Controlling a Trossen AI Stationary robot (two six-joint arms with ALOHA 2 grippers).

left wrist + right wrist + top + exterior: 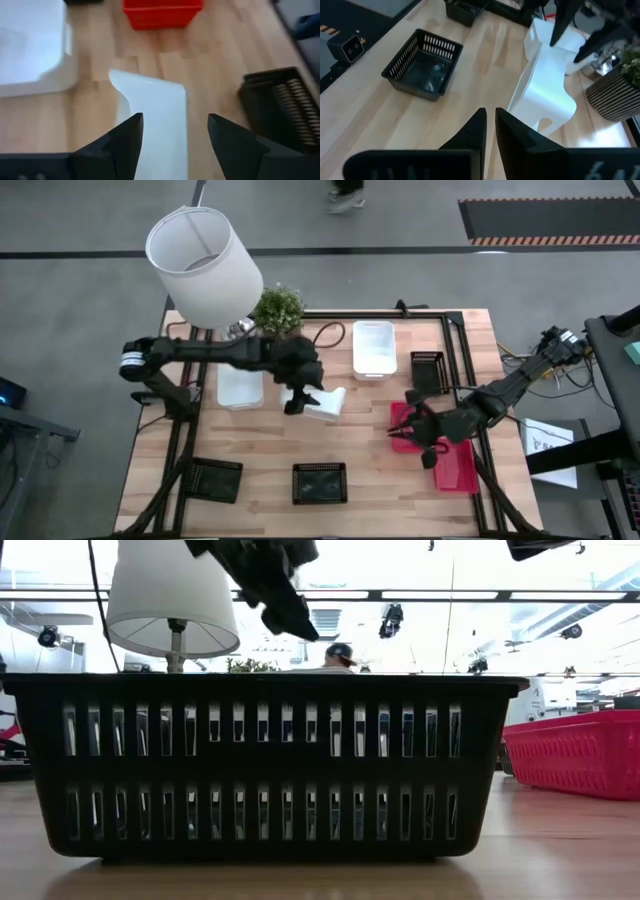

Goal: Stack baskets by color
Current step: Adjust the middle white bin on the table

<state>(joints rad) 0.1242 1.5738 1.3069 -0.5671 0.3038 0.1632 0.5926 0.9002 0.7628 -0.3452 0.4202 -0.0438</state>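
Observation:
A white basket (326, 403) (545, 95) stands tipped up on one long edge at the table's middle. My left gripper (300, 402) (175, 125) hovers open just above it, one finger on each side of its raised rim. Two more white baskets sit flat, one at the left (240, 387) and one at the far side (373, 347). Two red baskets (405, 423) (457, 467) lie at the right. My right gripper (410, 432) (491, 117) is above them, shut on nothing. Black baskets rest at the near left (217, 479), the near middle (319, 483) and the far right (427, 370).
A white lampshade (205, 265) and a potted plant (278, 308) stand at the table's far left. Dark frame rails (470, 380) run along the table's sides. In the low view the near black basket (265, 765) fills the foreground, and a person (338, 655) shows behind it.

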